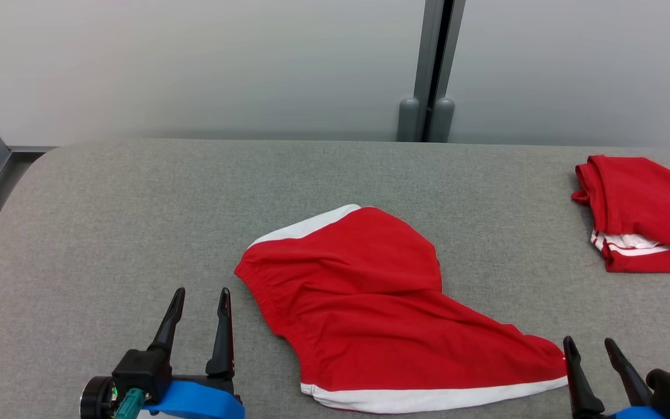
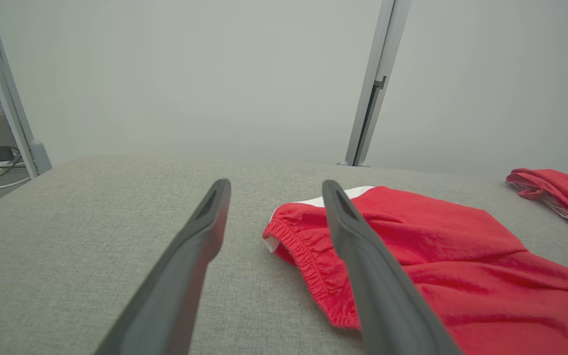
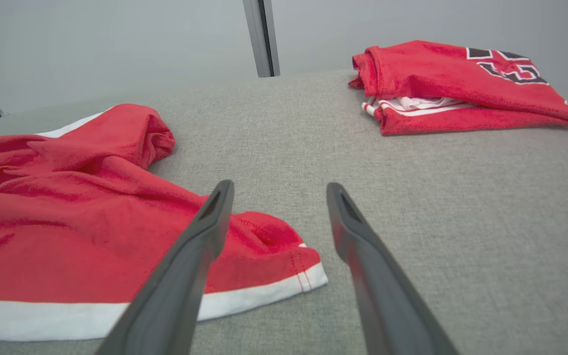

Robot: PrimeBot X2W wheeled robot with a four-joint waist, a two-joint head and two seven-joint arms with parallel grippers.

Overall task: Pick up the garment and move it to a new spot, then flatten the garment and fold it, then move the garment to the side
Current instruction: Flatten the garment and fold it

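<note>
From my seat I see the garment, a pair of red shorts with white trim, lying loose on the grey worktop, near the front edge and about midway across. Its elastic waistband faces the robot's left, and one leg runs out toward the right, ending in a white hem at the front. The cloth is rumpled, with a fold humped up along its far side, so it is not flat. My left pincer sits at the lower left with its two dark fingers spread wide and nothing between them. It is just beside the waistband, but it does not touch it. In the left wrist view the nearer finger crosses in front of the gathered elastic. My right pincer is at the lower right, also gaping wide and holding nothing. Its tips stand just past the corner of the leg hem, and in the right wrist view that corner shows between the two fingers. A folded red jersey with dark lettering rests well apart at the far right of the worktop.
</note>
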